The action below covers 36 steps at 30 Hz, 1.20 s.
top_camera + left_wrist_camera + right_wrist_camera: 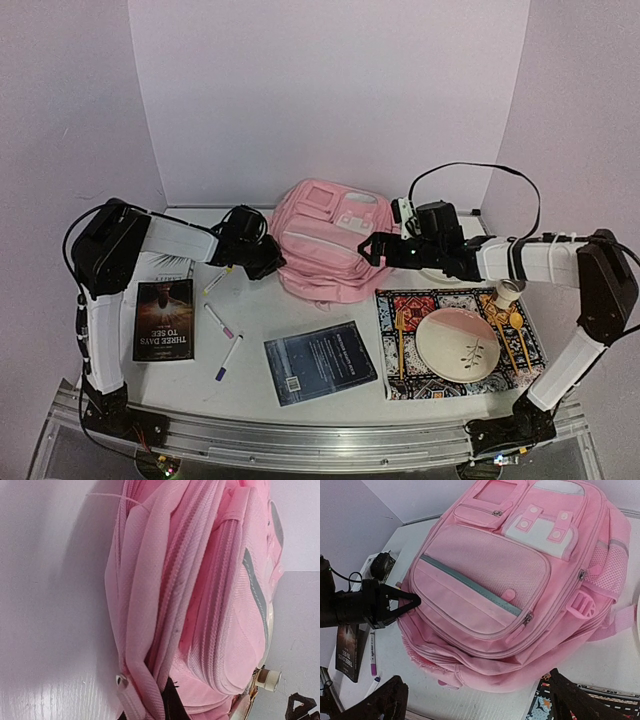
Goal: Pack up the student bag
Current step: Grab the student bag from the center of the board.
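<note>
Student bag [325, 245], pink, is lying front-up at the rear middle of the white worktop [255, 310], its zipped pockets facing upward. Left gripper [415, 601] is sitting closed, fingertips meeting against the bag's left side seam; whether fabric is pinched between them cannot be told. Right gripper [372, 248] is hovering wide open just beside the bag's right side, holding nothing, while a book [164, 318] and markers [219, 320] are lying near the left arm.

Lab-style robot booth: plain white walls [320, 90], white table [255, 315], aluminium base rail [320, 440].
</note>
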Available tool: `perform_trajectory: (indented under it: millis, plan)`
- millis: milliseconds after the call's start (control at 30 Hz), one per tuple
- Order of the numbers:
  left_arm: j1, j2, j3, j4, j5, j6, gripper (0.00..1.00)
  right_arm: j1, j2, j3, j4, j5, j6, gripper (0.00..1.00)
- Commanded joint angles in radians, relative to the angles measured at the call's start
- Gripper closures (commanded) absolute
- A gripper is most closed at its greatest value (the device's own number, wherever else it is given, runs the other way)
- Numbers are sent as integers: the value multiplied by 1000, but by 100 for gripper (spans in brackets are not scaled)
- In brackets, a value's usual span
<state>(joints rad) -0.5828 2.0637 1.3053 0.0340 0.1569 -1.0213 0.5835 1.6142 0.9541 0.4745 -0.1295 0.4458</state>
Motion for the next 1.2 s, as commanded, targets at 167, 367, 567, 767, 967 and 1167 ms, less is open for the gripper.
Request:
perform_trajectory:
  millis: [167, 367, 567, 767, 967, 1167]
  plan:
    - [32, -220, -68, 52, 126, 7, 100, 3, 22, 82, -88, 46, 0, 2]
    - [68, -279, -135, 92, 216, -48, 100, -10, 96, 128, -139, 13, 107, 2]
    - [97, -316, -183, 126, 274, -97, 100, -20, 193, 190, -148, -9, 269, 8]
    - [139, -355, -218, 159, 320, -146, 100, -54, 274, 229, -149, -44, 389, 17]
    - [163, -377, -256, 231, 368, -220, 100, -54, 339, 267, -151, -72, 464, 15]
    - [163, -390, -289, 274, 387, -259, 100, -55, 416, 318, -151, -115, 494, 11]
